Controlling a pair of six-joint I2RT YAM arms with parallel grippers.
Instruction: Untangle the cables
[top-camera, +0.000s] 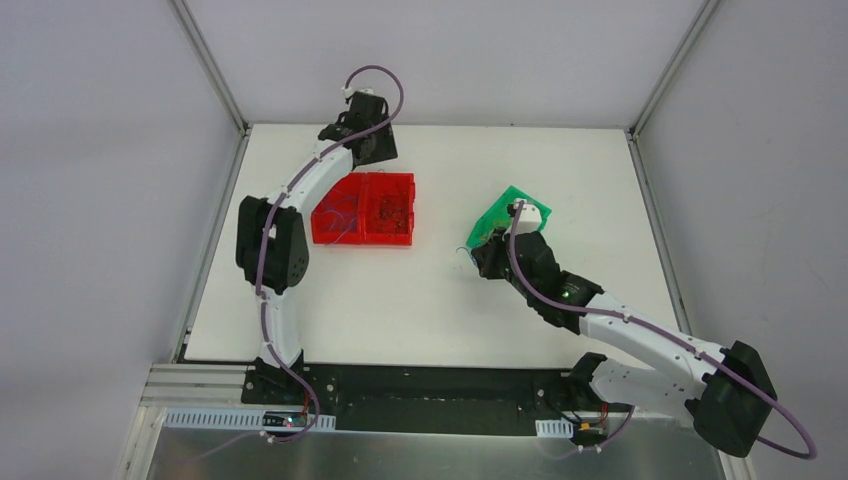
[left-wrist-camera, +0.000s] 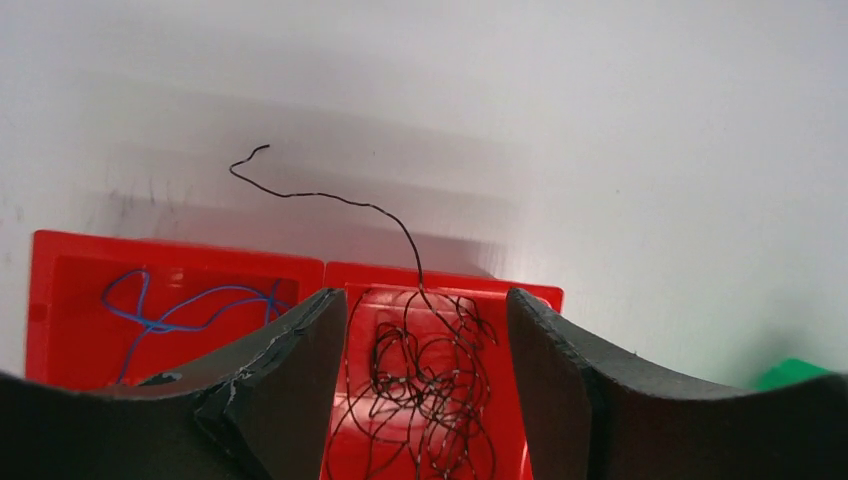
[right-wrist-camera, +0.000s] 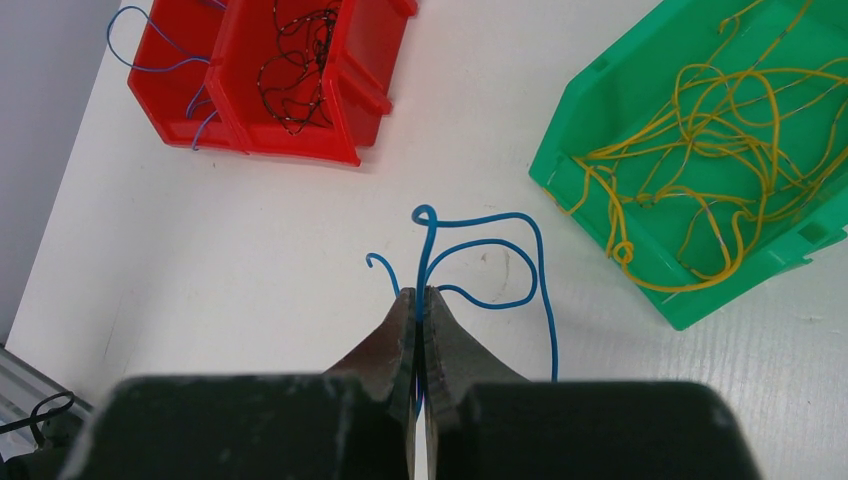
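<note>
**Clerk:** Entry one: the step in hand?

**Keeper:** Sorting by colour is judged to be well along. A blue cable (right-wrist-camera: 426, 214) is pinched in the right claw (right-wrist-camera: 420, 296), whose jaws are closed to a sliver on it. The cable's loops are hanging in the air just ahead of the fingertips.

**Clerk:** Entry two: the left claw?

**Keeper:** The left claw (left-wrist-camera: 425, 300) is recorded with jaws well apart and nothing held or touched. Directly beneath the gap, black cables (left-wrist-camera: 420, 380) are heaped in a red bin (left-wrist-camera: 480, 283). One black strand (left-wrist-camera: 330, 197) is seen rising over the far rim, beyond the fingertips. To the left of that claw, blue cables (left-wrist-camera: 150, 322) are lodged in a second red bin (left-wrist-camera: 180, 245).

**Clerk:** Entry three: other stock?

**Keeper:** Yellow cables (right-wrist-camera: 720, 130) are piled in a green bin (right-wrist-camera: 640, 280), ahead and to the right of the right claw.

**Clerk:** Entry four: what is called for next?

**Keeper:** The blue cable would need to be carried ahead and leftward to the bin of blue. A firm pinch is required, as so thin a cable is easily slipped or snagged on a rim.
</note>
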